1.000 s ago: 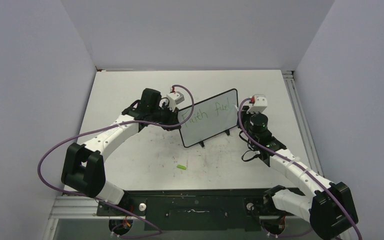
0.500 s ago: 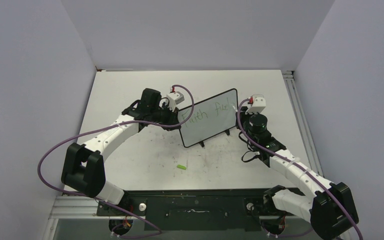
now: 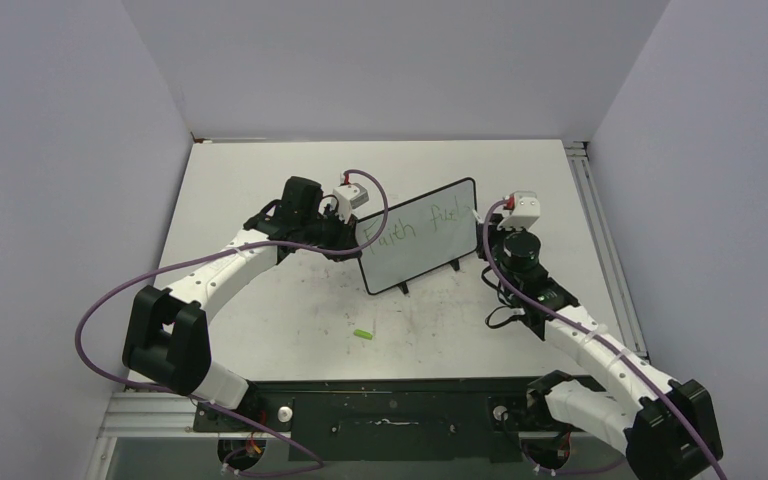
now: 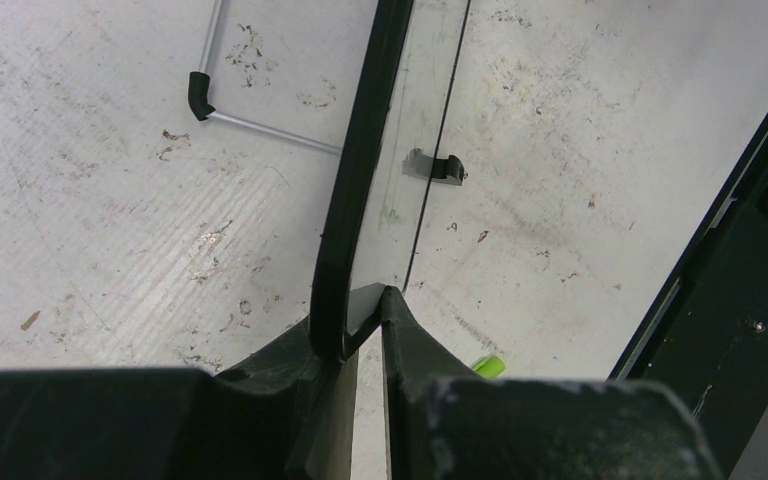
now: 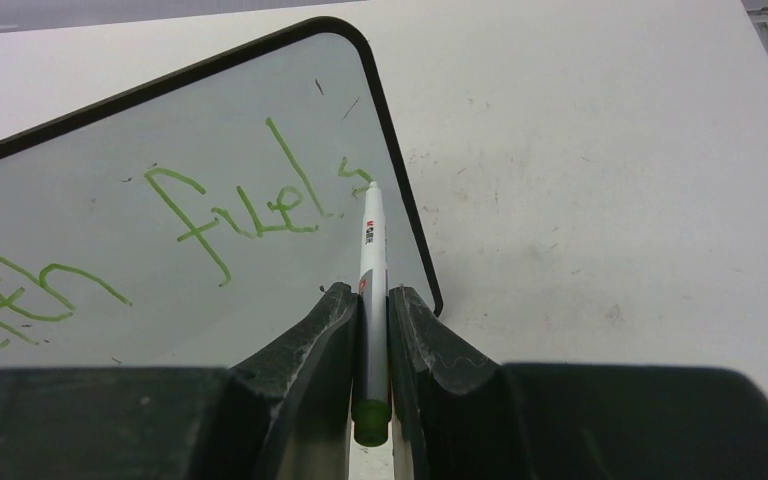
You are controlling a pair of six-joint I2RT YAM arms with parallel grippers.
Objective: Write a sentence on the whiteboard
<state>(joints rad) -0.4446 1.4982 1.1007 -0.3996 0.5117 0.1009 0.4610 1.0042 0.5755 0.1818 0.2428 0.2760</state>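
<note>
The whiteboard [image 3: 415, 240] stands tilted on two black feet at mid table. It bears green writing, the sentence [image 3: 420, 228], reading "Faith fuels" in one line. In the right wrist view the board [image 5: 110, 250] shows "fuels" [image 5: 250, 205]. My left gripper [image 3: 348, 240] is shut on the board's left edge [image 4: 345, 220]. My right gripper [image 3: 485, 222] is shut on a white marker [image 5: 370, 250] with a green end. Its tip sits beside the last "s", near the board's right edge.
A green marker cap [image 3: 362, 333] lies on the tabletop in front of the board; it also shows in the left wrist view [image 4: 488, 366]. The board's wire stand [image 4: 250, 118] rests behind it. A black rail [image 3: 400, 400] runs along the near edge.
My right gripper has shifted a little to the right along the board with the marker, and an "s" now ends the word. The left arm and board have not moved.
</note>
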